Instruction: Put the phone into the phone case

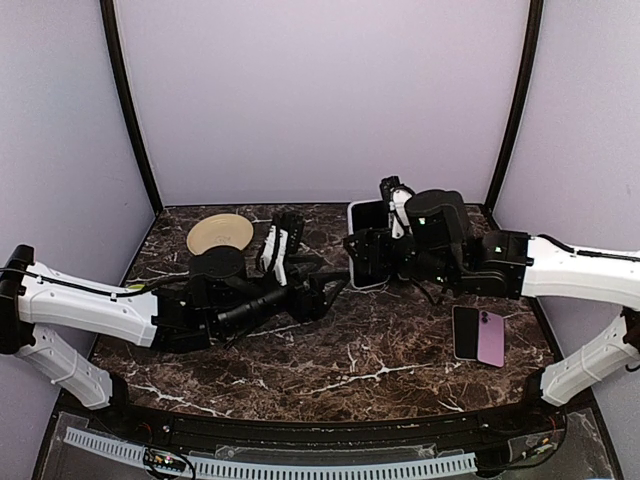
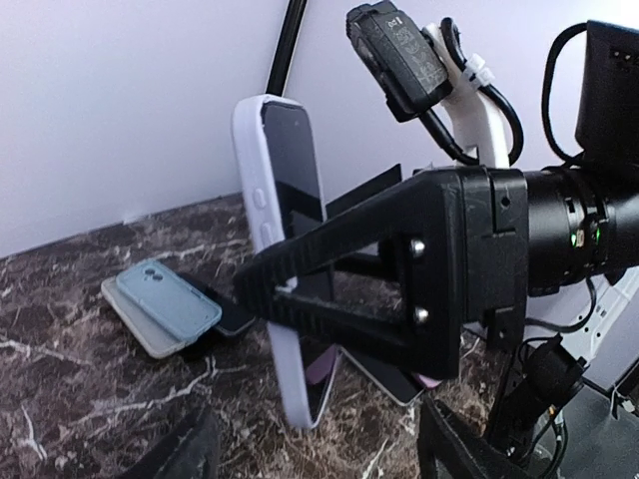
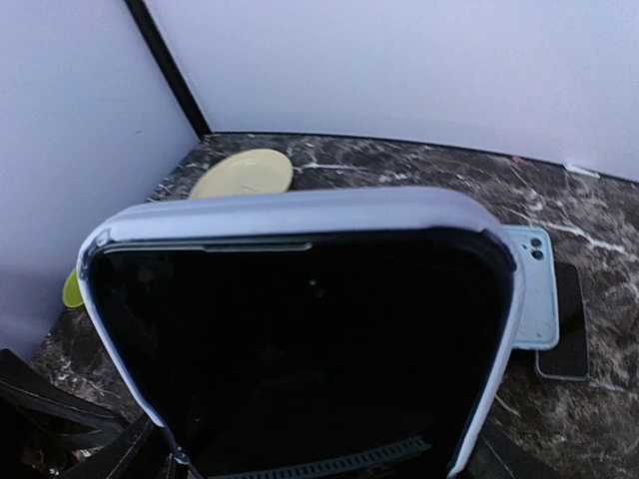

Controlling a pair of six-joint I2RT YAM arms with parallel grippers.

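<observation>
My right gripper [image 1: 362, 255] grips a lavender phone case [image 1: 365, 214] and holds it upright above the marble table. A black phone face [image 3: 300, 349] lies inside the case rim [image 3: 300, 212], with a thin grey strip along its upper edge. In the left wrist view the case [image 2: 262, 200] stands in front of me, with the right gripper's black fingers [image 2: 329, 299] clamped across it. My left gripper [image 1: 335, 283] is open and empty just short of the case; in its own view [image 2: 319, 454] the fingers sit low at either side.
A black phone [image 1: 466, 332] and a purple phone [image 1: 491, 338] lie flat at the right. A light blue case [image 2: 170, 299] is stacked on other cases and also shows in the right wrist view [image 3: 537, 289], beside a black phone [image 3: 567, 334]. A tan plate [image 1: 220, 234] sits back left.
</observation>
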